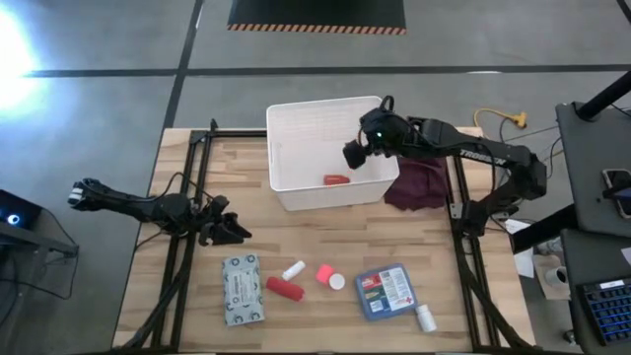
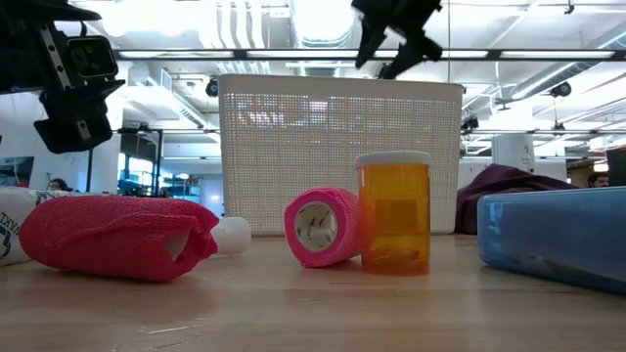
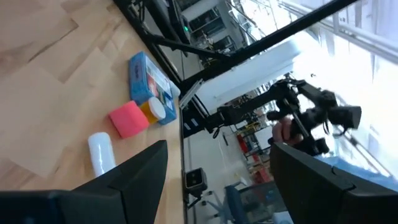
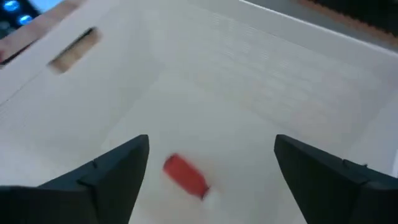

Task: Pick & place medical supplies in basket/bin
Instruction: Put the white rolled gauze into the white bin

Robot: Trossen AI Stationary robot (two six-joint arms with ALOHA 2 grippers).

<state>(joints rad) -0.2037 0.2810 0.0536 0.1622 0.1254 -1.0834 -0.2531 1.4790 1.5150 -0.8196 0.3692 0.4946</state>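
The white ribbed tub (image 1: 296, 148) stands at the table's far middle, and a small red tube (image 1: 337, 180) lies on its floor (image 4: 185, 175). My right gripper (image 1: 355, 155) hangs open above the tub's right half, over the tube, holding nothing. My left gripper (image 1: 233, 230) hovers open above the table's left middle. On the near table lie a grey-green packet (image 1: 242, 289), a red roll (image 1: 284, 288), a small white bottle (image 1: 294, 270), a pink roll (image 2: 321, 227), an orange bottle (image 2: 393, 212), the blue first-aid box (image 1: 386, 292) and a white bottle (image 1: 425, 318).
A dark purple cloth (image 1: 419, 185) lies bunched against the tub's right wall. Black frame rails (image 1: 197, 197) run along the table's left and right sides. Bare wood lies between the tub and the row of supplies.
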